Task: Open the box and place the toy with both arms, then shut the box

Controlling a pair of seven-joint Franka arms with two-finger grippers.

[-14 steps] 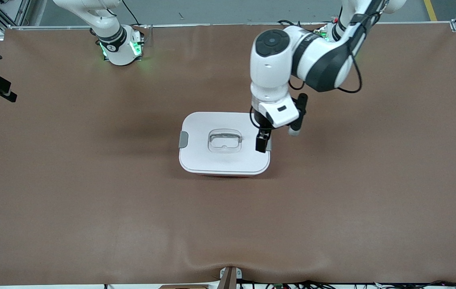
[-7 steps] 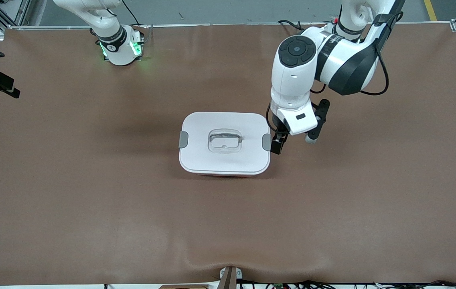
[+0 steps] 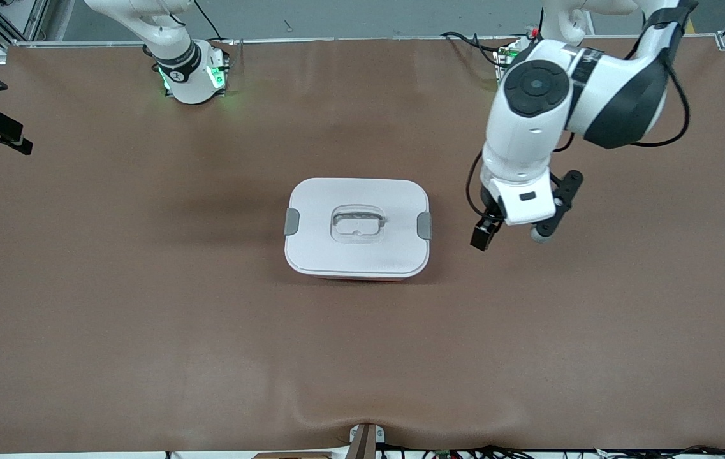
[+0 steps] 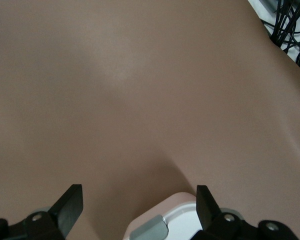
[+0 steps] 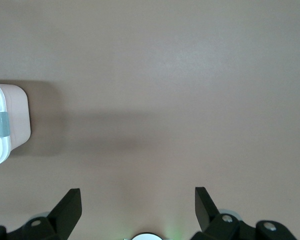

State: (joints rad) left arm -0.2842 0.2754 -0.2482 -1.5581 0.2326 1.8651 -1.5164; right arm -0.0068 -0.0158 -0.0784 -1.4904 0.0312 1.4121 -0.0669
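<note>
Altogether one closed box [image 3: 357, 227], two grey clips [image 3: 291, 221], left claw [image 4: 139, 206] and right claw [image 5: 138, 207] both released

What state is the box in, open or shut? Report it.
Shut. The white lid sits flat on the box, with both grey clips down at its ends.

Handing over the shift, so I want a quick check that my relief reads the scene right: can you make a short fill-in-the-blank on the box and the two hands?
1. The white lid of the box is ____, with both grey clips on its sides.
2. The left hand hangs empty over the bare ____ beside the box.
3. The fingers of the left hand are ____.
4. The right hand holds ____.

Missing words: on (closed); table; open; nothing
</note>
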